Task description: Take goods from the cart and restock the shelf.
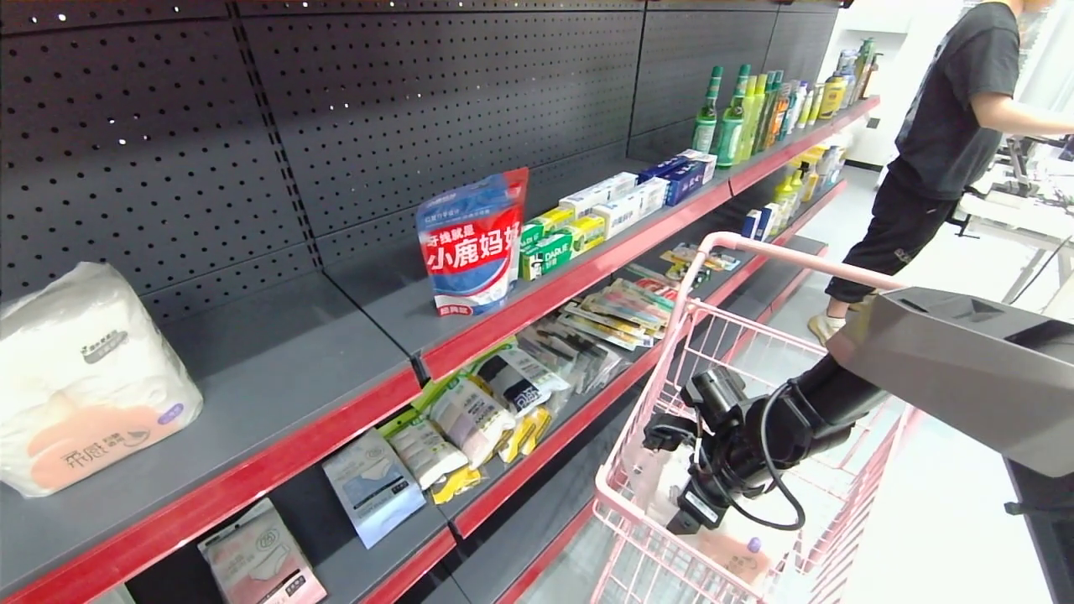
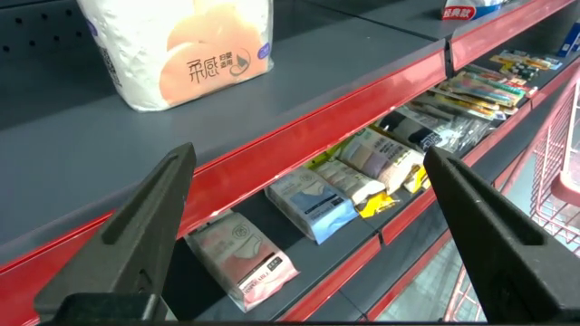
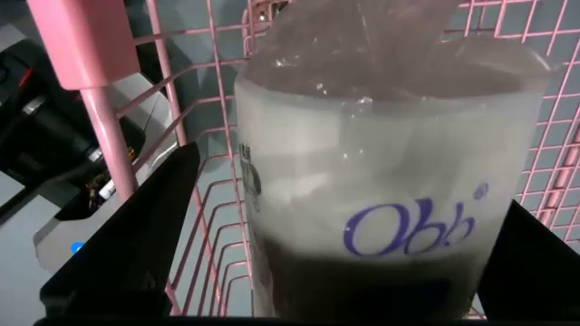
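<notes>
Head view: the right gripper (image 1: pixel 684 513) hung low inside the cart (image 1: pixel 738 245). Left wrist view: the left gripper (image 2: pixel 308 156) gaped wide before the shelf (image 2: pixel 299 86). Right wrist view added the pack (image 3: pixel 390 181), in the cart between parted fingers (image 3: pixel 136 244), its length along them, crimped end pointing away.

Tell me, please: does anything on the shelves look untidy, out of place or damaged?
The packets on the lower shelf lie askew, overlapping at different angles, and a yellow one reaches its red front edge. The pouch on the shelf above stands upright. Nothing looks spilled or damaged.
</notes>
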Motion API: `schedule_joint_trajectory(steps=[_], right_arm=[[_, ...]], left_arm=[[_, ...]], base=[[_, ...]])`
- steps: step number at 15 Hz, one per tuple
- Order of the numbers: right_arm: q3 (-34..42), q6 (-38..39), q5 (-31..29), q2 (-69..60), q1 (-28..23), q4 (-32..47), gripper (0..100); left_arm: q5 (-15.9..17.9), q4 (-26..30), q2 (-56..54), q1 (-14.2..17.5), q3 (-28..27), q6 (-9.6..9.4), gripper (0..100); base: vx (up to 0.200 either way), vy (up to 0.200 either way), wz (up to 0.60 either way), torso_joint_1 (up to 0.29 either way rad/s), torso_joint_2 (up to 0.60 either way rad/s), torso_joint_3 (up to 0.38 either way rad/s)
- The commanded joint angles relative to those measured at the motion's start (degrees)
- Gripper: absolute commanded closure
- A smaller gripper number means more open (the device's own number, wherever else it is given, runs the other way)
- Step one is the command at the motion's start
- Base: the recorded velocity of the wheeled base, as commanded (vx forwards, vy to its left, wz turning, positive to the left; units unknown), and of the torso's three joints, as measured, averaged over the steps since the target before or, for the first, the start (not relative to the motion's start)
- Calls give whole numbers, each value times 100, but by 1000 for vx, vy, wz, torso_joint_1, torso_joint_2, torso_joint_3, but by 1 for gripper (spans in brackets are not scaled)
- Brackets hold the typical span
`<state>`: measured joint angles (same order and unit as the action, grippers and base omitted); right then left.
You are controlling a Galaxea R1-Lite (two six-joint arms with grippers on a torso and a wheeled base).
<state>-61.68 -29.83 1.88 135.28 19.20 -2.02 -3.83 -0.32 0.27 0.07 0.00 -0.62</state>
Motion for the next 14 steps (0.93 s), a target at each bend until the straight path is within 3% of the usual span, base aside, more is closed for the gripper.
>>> schedule_joint_trajectory(steps=[1,5,14], right_arm=[[-274,-93,-3,157,-13,167,0],[-775,-93,-3,174,-22,897,0],[-792,-76,-3,315,-48,897,0]], left_arm=[[-4,-3,0,1,0,1,0],[-4,-3,0,1,0,1,0],[-4,-3,0,1,0,1,0]], base=[[0,0,0,0,0,0],[0,0,0,0,0,0],[0,0,0,0,0,0]])
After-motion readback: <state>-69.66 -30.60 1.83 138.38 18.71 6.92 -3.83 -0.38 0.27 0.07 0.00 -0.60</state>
